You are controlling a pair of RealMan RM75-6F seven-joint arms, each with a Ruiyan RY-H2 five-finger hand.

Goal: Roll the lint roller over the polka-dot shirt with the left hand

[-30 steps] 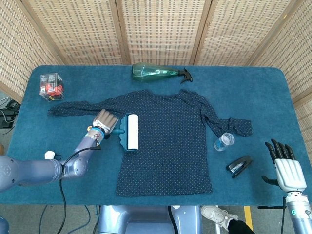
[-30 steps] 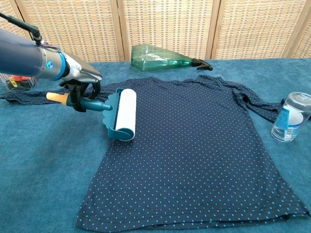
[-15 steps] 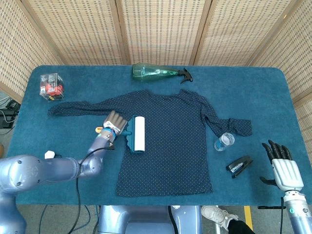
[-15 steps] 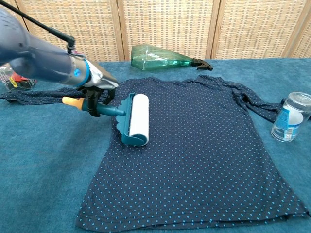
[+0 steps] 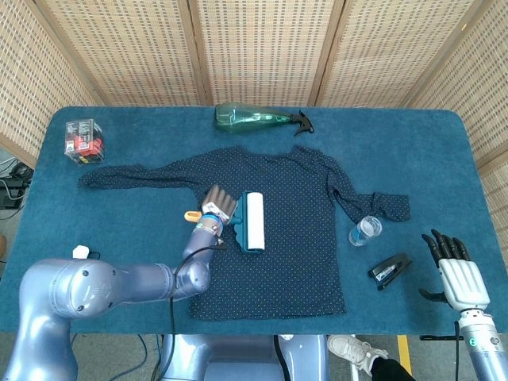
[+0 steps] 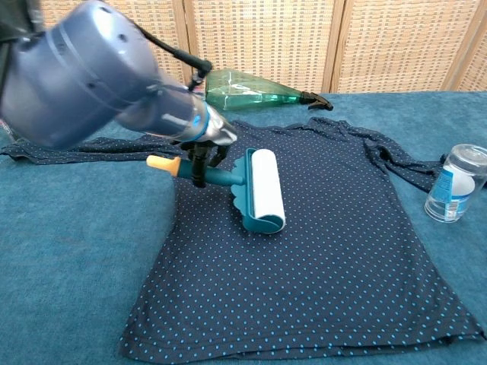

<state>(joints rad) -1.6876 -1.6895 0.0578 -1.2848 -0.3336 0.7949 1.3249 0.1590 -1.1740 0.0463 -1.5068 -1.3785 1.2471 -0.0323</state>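
Observation:
The navy polka-dot shirt (image 5: 278, 238) (image 6: 327, 266) lies flat in the middle of the blue table. On its left half rests the lint roller (image 5: 253, 221) (image 6: 262, 190), with a white roll, a teal frame and an orange-tipped handle. My left hand (image 5: 217, 203) (image 6: 205, 144) grips that handle, and its arm fills the upper left of the chest view. My right hand (image 5: 452, 266) hangs at the lower right edge of the head view, fingers spread and holding nothing, away from the shirt.
A green spray bottle (image 5: 258, 118) (image 6: 259, 88) lies behind the shirt. A small water bottle (image 5: 365, 230) (image 6: 455, 182) stands by the right sleeve, with a black stapler (image 5: 390, 271) nearby. A clear box (image 5: 83, 140) with red contents sits at the far left.
My left hand has pushed the lint roller rightward across the shirt, from its left edge to near the middle of the chest. The right hand has barely shifted.

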